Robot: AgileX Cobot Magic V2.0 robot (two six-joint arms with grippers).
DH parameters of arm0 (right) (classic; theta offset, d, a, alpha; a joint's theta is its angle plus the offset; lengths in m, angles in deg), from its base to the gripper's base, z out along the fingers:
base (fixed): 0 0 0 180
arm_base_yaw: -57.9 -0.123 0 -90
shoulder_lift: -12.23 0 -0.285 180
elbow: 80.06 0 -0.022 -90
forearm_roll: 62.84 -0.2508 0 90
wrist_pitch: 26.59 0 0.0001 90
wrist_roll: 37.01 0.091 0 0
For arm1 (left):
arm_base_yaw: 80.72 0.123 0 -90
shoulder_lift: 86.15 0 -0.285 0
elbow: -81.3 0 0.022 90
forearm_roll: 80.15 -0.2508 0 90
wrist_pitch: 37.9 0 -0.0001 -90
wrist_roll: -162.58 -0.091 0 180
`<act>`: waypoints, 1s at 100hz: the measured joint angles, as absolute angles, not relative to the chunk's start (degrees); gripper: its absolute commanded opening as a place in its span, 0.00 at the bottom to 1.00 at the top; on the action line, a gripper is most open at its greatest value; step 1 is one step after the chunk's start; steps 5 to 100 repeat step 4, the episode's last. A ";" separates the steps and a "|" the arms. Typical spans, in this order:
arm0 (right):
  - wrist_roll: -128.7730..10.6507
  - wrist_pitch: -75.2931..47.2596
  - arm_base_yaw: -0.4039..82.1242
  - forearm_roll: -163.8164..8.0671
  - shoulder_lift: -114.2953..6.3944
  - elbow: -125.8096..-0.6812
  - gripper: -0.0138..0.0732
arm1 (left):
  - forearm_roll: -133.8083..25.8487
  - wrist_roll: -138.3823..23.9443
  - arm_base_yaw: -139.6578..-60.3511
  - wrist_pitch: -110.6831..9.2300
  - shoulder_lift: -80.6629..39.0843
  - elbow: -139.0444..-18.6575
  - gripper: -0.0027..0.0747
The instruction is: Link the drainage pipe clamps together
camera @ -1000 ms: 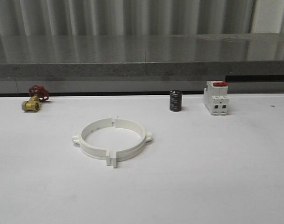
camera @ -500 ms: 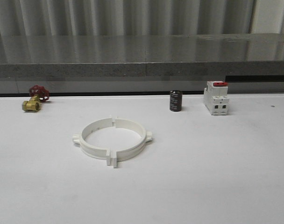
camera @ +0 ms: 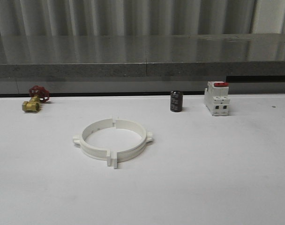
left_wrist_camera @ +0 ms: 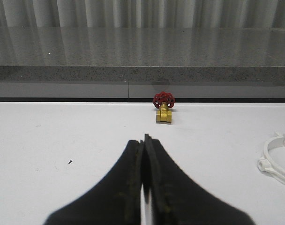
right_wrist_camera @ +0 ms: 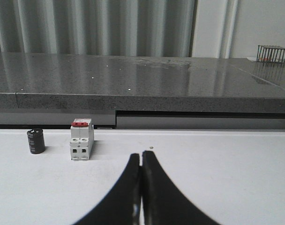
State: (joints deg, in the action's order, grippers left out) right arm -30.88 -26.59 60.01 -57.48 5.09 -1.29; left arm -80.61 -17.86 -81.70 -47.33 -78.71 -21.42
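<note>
Two white drainage pipe clamps (camera: 113, 139) lie flat on the white table, their end flanges meeting so that they form one wide ring with small tabs at the sides. An edge of that ring (left_wrist_camera: 276, 159) shows in the left wrist view. My left gripper (left_wrist_camera: 145, 139) is shut with nothing in it, high over bare table and apart from the ring. My right gripper (right_wrist_camera: 141, 155) is also shut and empty, over bare table short of the breaker.
A brass valve with a red handwheel (camera: 33, 99) (left_wrist_camera: 163, 107) sits at the back left. A black cylinder (camera: 176, 101) (right_wrist_camera: 35, 141) and a white breaker with a red top (camera: 216, 98) (right_wrist_camera: 81, 139) stand at the back right. A grey stone ledge (camera: 142, 63) runs behind the table.
</note>
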 measured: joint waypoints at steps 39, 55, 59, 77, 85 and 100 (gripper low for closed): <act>-30.88 -26.59 60.01 -57.48 5.09 -1.29 0.08 | -80.61 -17.86 -81.70 -47.33 -78.71 -21.42 0.01; -30.88 -26.59 60.01 -57.48 5.09 -1.29 0.08 | -80.61 -17.86 -81.70 -47.33 -78.71 -21.42 0.01; -30.88 -26.59 60.01 -57.48 5.09 -1.29 0.08 | -80.61 -17.86 -81.70 -47.33 -78.71 -21.42 0.01; -30.88 -26.59 60.01 -57.48 5.09 -1.29 0.08 | -80.61 -17.86 -81.70 -47.33 -78.71 -21.42 0.01; -30.88 -26.59 60.01 -57.48 5.09 -1.29 0.08 | -80.61 -17.86 -81.70 -47.33 -78.71 -21.42 0.01; -30.88 -26.59 60.01 -57.48 5.09 -1.29 0.08 | -80.61 -17.86 -81.70 -47.33 -78.71 -21.42 0.01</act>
